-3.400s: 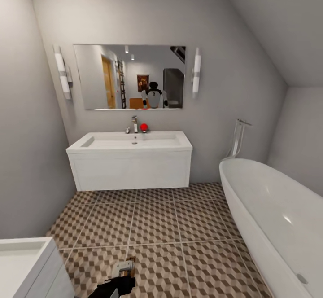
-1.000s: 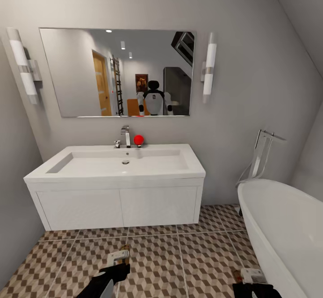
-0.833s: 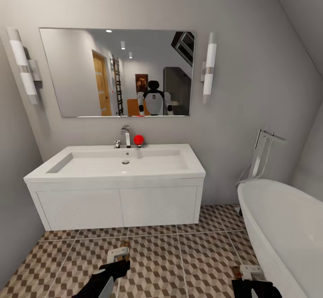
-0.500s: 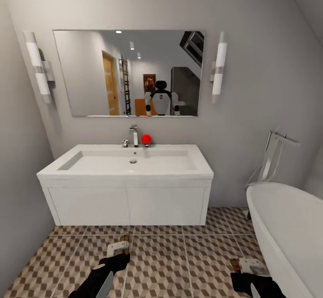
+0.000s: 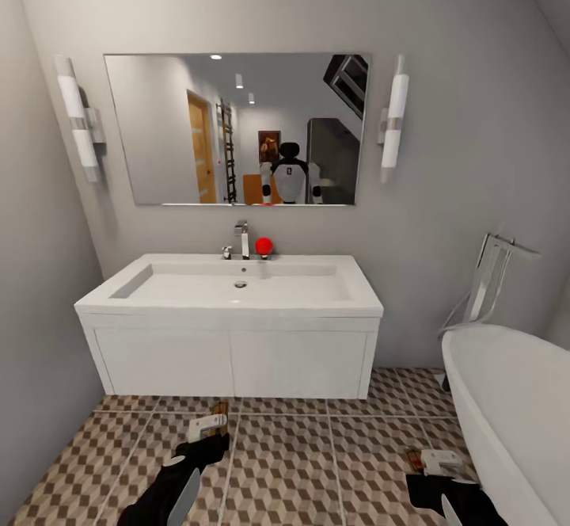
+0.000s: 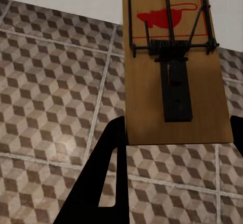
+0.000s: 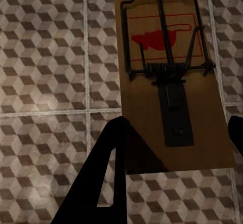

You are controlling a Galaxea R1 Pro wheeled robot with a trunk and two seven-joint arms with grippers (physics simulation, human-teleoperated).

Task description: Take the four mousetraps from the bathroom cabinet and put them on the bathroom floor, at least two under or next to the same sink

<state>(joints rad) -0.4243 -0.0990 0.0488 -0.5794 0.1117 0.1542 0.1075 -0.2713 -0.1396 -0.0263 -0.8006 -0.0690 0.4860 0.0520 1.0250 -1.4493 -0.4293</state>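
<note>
While facing sink, left hand and right hand each grip mousetrap.

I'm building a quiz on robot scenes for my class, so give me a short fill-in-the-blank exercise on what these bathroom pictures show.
1. Each gripper, left gripper and right gripper, holds one ____.
2. The small ball beside the chrome tap on the sink is coloured ____.
3. The white tub at the robot's right is a ____.
4. The mouse shape printed on the left mousetrap is coloured ____.

Missing words: mousetrap; red; bathtub; red
</note>
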